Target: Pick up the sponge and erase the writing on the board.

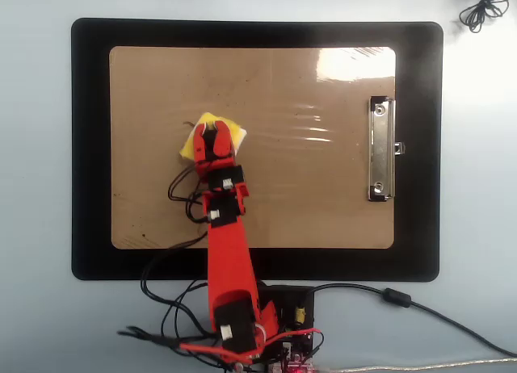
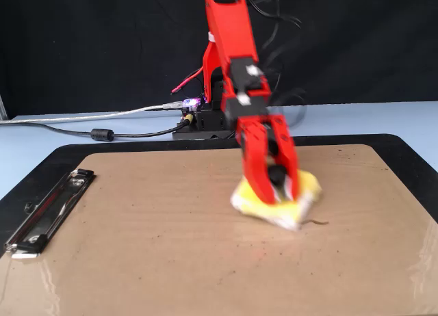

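Overhead view shows my gripper (image 1: 213,131) clamped on the sponge (image 1: 233,133), its jaws at either side of the black knob; I see the sponge pressed flat on the board (image 1: 323,195), left of centre, well apart from the clip (image 1: 381,149); fixed view has the sponge (image 2: 308,189) blurred, touching the near end of a squiggle (image 2: 316,223); board lies on a mat (image 1: 90,147) on the tabletop (image 1: 32,179).

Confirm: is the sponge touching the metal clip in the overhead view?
No. The sponge sits under the pincer on the board's left half, well apart from the clip at the right.
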